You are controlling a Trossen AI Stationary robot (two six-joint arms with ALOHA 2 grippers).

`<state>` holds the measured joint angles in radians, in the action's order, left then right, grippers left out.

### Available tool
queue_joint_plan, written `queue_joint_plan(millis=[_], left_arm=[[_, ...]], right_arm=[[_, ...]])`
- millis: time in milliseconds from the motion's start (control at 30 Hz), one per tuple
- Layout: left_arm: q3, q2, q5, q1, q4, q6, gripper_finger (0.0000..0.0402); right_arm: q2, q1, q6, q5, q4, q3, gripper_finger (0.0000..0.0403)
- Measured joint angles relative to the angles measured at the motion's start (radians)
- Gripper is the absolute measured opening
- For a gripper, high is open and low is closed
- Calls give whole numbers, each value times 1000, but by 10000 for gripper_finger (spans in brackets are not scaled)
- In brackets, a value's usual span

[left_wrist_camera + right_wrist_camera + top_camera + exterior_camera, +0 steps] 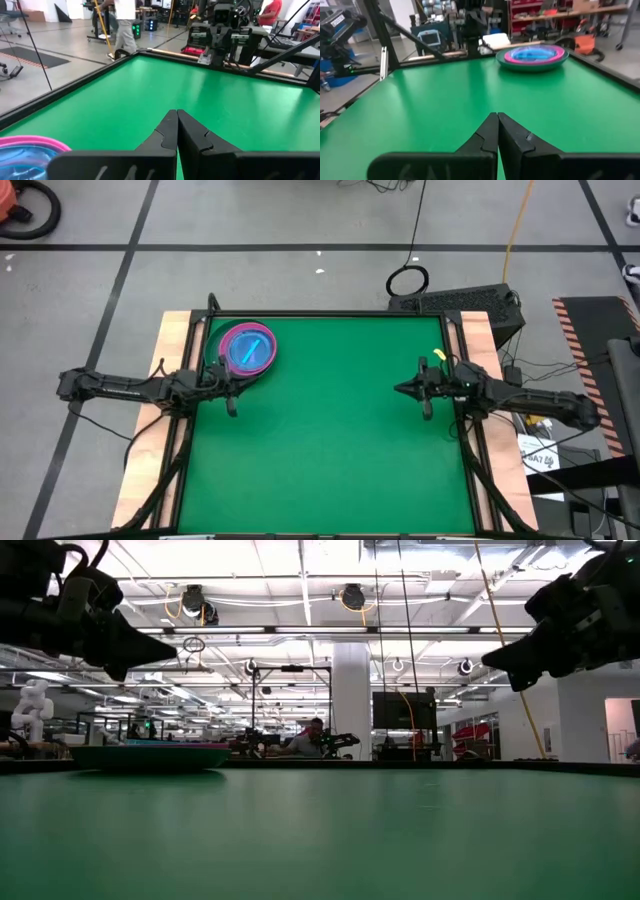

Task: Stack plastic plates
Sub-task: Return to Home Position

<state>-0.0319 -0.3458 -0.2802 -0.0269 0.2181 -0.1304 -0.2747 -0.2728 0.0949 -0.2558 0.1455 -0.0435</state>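
Stack of plates lying flat, rims up, round so no long axis, near green table's far left corner, left gripper pinched closed, empty, just beside it, right gripper likewise closed opposite, busy workshop behind.

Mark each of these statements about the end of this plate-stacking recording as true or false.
1. Every plate in view sits in one stack on the left arm's side of the table. True.
2. The right gripper holds a cyan plate. False: its jaws are shut on nothing, over bare green table.
3. The top plate of the stack is cyan. True.
4. The left gripper has its jaws open around the stack. False: they are shut and empty, raised beside the stack.
5. A loose pink plate lies at the table's middle. False: no plate lies apart from the stack.
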Motion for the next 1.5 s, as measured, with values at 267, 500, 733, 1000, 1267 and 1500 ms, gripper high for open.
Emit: queue_joint_plan(millis=[267,500,733,1000,1267,1500], left_arm=[[0,1,0,0,-11,10,1],[0,1,-1,0,-34,14,1],[0,15,-4,0,-33,18,1],[-1,60,-8,0,-44,39,1],[-1,61,-10,-1,-59,23,1],[-1,68,20,-1,-55,1,1]], right_arm=[[154,92,-1,159,-111,0,0],[275,107,-14,229,-141,0,0],[271,146,25,231,-158,0,0],[271,216,61,241,-169,-1,0],[270,229,24,253,-177,0,0],[270,229,-9,254,-169,0,8]])
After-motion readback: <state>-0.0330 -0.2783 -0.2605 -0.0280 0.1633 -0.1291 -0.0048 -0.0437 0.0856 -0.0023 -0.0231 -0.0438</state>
